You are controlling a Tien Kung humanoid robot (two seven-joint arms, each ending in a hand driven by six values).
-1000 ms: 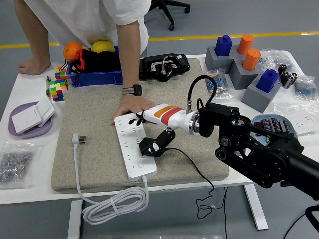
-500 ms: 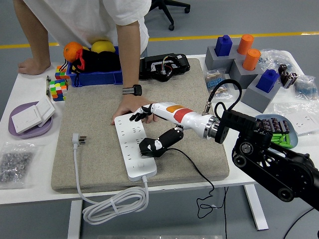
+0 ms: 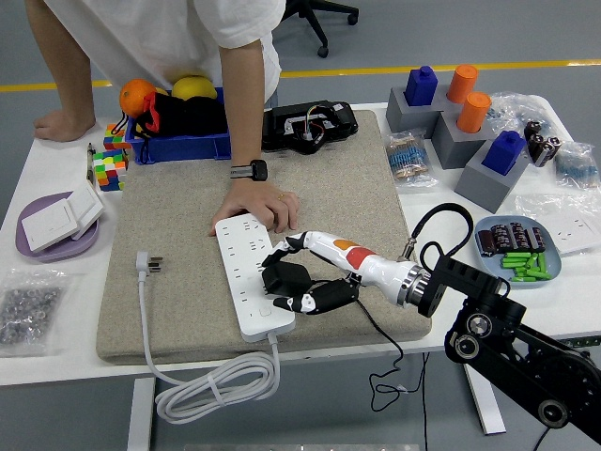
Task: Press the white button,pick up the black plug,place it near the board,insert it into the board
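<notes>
The right hand (image 3: 302,278) has its fingers clamped on the black plug (image 3: 285,279), which sits on the white board (image 3: 246,282), probably to push it in. A person's hand (image 3: 254,205) presses the board's far end, likely steadying it.

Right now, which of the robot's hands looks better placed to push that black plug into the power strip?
The right hand. Its fingers already wrap the black plug, right on the white power strip, which a person's hand steadies at the far end. No left hand shows.
</notes>
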